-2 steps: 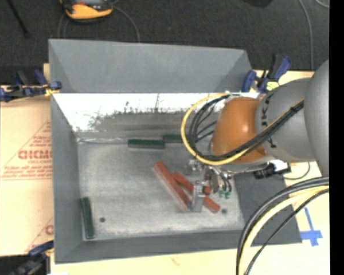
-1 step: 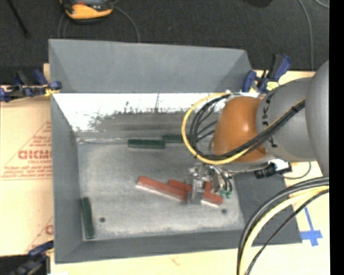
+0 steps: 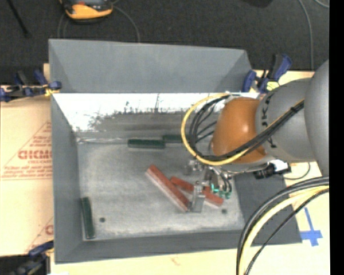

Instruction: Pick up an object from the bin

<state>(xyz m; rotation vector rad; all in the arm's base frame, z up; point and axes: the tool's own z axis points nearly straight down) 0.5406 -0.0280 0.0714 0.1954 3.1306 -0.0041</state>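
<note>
Green bars were three: the near green bar point(image 3: 88, 217) lay by the front left corner of the bin point(image 3: 65, 171). Two red sticks point(image 3: 167, 189) were heaped right of centre; the end effector point(image 3: 197, 203) pointed down onto them from the right, open or closed I could not tell. The far green bars point(image 3: 146, 144) lay at the back wall.

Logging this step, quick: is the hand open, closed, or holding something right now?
Hand: cannot be told; it sits low over the reddish bars at the right of the bin.
</note>
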